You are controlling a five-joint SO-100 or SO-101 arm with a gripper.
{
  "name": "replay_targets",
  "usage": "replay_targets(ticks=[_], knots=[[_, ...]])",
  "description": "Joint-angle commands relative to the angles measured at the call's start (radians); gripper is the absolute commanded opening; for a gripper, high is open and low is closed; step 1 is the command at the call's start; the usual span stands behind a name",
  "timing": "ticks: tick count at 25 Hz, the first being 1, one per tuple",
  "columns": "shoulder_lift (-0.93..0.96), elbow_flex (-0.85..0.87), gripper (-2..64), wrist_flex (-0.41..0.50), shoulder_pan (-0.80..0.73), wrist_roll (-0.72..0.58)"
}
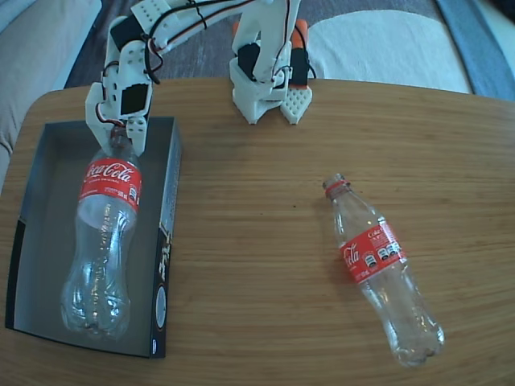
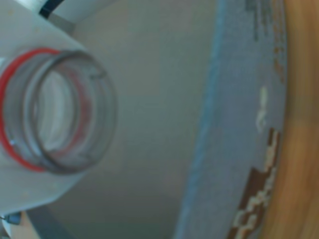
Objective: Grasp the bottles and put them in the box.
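Note:
One Coca-Cola bottle (image 1: 107, 241) lies lengthwise inside the box (image 1: 44, 201) at the left of the fixed view, its open neck pointing to the far end. My gripper (image 1: 122, 137) stands over that end, shut on the neck. In the wrist view the clear bottle mouth (image 2: 102, 124) with its red ring fills the left side, pressed between white fingers (image 2: 35, 191), with the grey box floor and the box wall (image 2: 239, 99) behind. A second bottle (image 1: 380, 269) lies on the wooden table (image 1: 257, 241) at the right, neck toward the far side.
The arm's white base (image 1: 269, 92) is fixed at the table's far edge, centre. Beyond the table are cushions and fabric (image 1: 386, 44). The table's rounded far and left edges lie close to the box.

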Motion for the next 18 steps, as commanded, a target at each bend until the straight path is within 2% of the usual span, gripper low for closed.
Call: replay_targets(ticks=[1, 12, 18], knots=[[0.006, -0.012, -0.3, -0.011, 0.014, -0.011], [0.005, -0.003, -0.3, -0.012, 0.015, -0.011], [0.008, 0.063, -0.3, -0.061, 0.008, -0.011]])
